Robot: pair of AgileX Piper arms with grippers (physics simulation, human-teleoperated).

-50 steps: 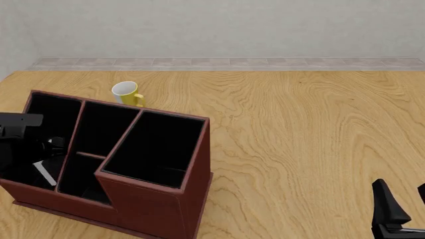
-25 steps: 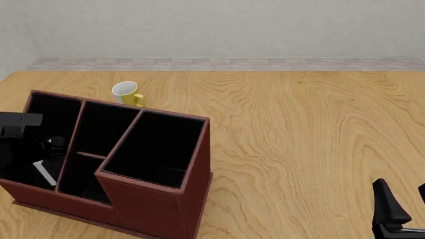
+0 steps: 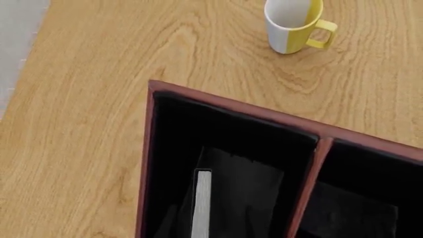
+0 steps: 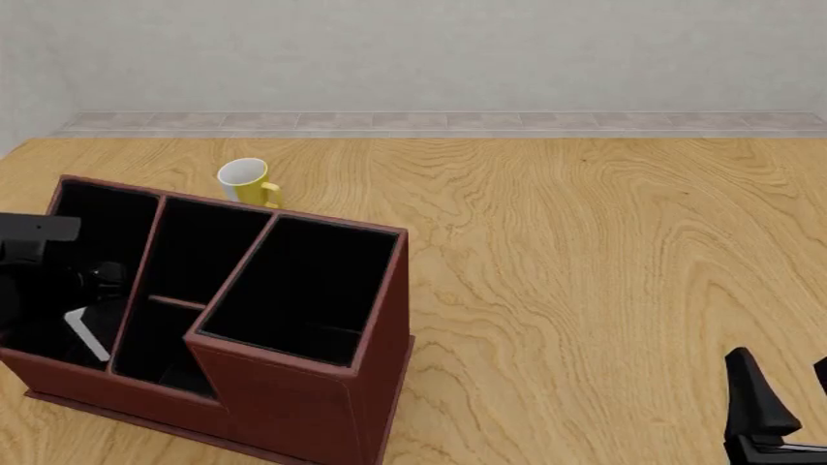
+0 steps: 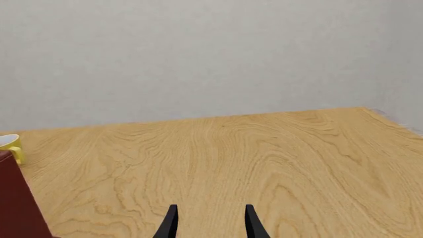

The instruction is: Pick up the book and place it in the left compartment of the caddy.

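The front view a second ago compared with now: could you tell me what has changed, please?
Very little. The left arm over the left compartment has risen slightly, and more of the book's white edge shows inside it. Whether the book was let go is unclear. The caddy, yellow mug and right gripper stayed put.

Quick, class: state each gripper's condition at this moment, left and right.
Left gripper: cannot be told; its fingers are not clear in any view, though the book stands in the left compartment.
Right gripper: open, holding nothing.
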